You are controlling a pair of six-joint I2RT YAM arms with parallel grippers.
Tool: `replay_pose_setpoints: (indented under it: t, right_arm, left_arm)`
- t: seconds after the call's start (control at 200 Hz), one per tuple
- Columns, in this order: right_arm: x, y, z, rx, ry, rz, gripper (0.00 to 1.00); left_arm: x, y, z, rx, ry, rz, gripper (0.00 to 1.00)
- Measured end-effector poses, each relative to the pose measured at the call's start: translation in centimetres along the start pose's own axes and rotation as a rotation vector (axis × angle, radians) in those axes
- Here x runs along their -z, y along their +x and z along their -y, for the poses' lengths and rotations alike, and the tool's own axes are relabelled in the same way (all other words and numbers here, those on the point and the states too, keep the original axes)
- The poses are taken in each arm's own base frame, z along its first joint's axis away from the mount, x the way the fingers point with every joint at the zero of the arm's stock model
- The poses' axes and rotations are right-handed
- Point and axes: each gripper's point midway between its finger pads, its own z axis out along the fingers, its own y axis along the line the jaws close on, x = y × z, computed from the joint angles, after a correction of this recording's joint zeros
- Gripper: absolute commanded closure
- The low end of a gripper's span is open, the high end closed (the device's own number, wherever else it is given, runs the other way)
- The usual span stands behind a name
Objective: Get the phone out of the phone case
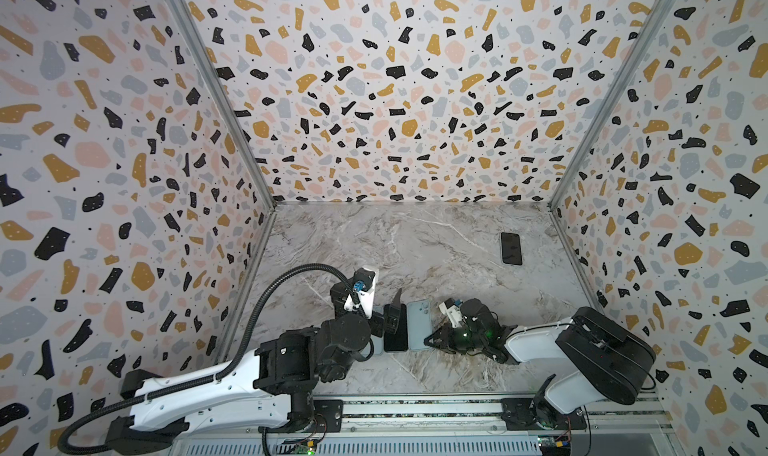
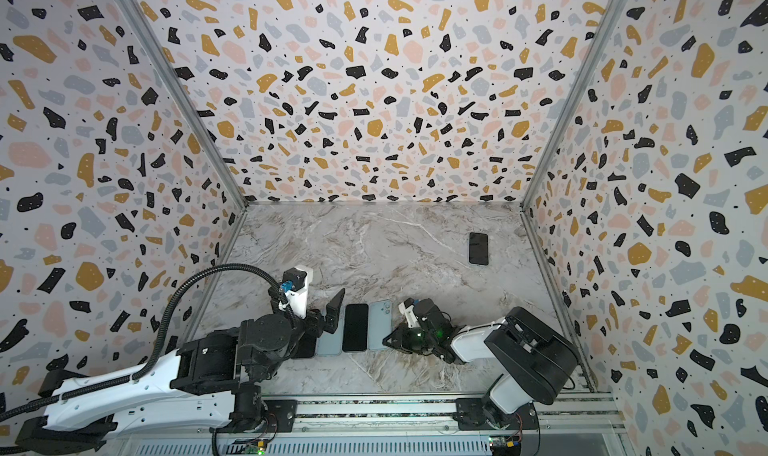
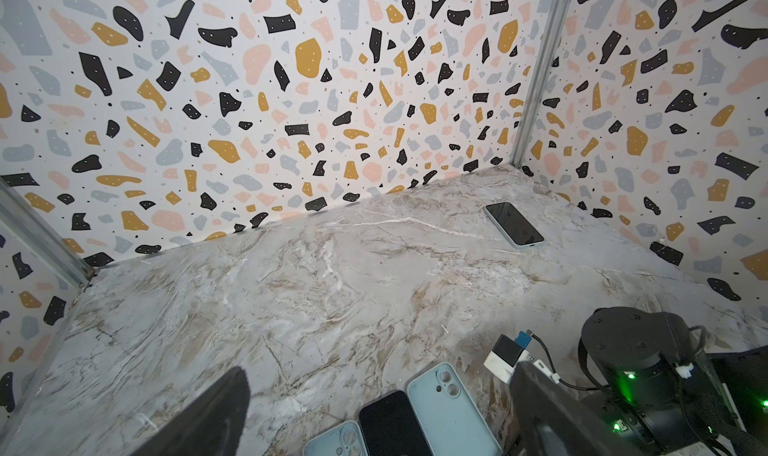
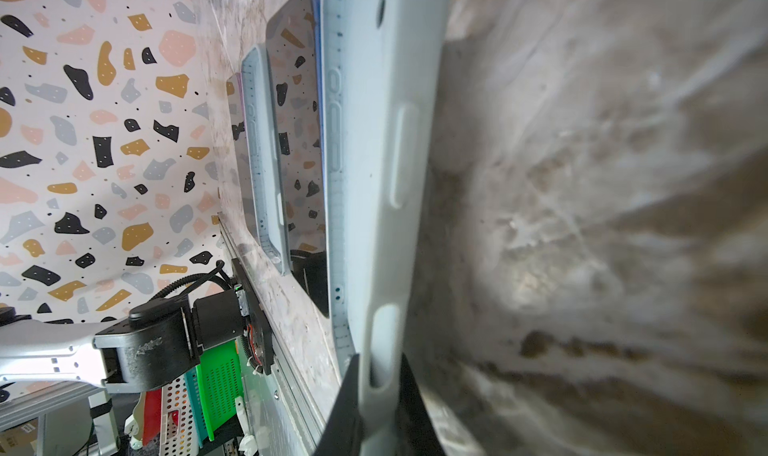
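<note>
Front rail (image 1: 415,408) with both arm bases sits closest to the lens. Bench (image 1: 395,246) is grey-brown marble, with terrazzo-print walls (image 1: 374,100) boxing it on three sides and aluminium posts (image 1: 216,92) in the back corners.

Four slabs lie side by side near the front of the bench. Left to right in a top view:
- dark phone (image 2: 305,348), half under the left arm
- blue case (image 2: 330,341), open side up
- black phone (image 2: 355,327), screen up
- light-blue case (image 2: 380,325), open side up, camera cut-out at the far end

Neither open-side-up case has a phone in it.

Right tool (image 4: 380,364) is clamped on the light-blue case's long side wall near the front corner, with one finger on each side of the wall at a slot cut-out. Left tool (image 3: 378,368) gapes fully, holds nothing and hangs over the left part of the row.

Far phone (image 1: 511,248) sits screen up inside a pale case. It lies alone near the right wall, well apart from the row.
</note>
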Motion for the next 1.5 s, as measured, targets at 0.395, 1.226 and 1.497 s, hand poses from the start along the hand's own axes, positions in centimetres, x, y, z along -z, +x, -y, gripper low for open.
replay_pose_setpoints:
  t: [0.395,1.226,1.497]
  right_arm:
    - [-0.8,-0.3,-1.2,0.015,0.002,-0.011,0.42]
    - [1.3,-0.5,-1.8,0.092,0.093,0.006,0.05]
    - [1.3,-0.4,-1.8,0.094,0.091,-0.002,0.05]
  left_arm:
    - [0.4,-0.2,-0.5,0.008,0.001,0.006,0.0]
    - [0.5,-0.2,-0.6,0.014,0.001,0.006,0.0]
    - [0.4,-0.2,-0.6,0.015,0.002,0.006,0.0]
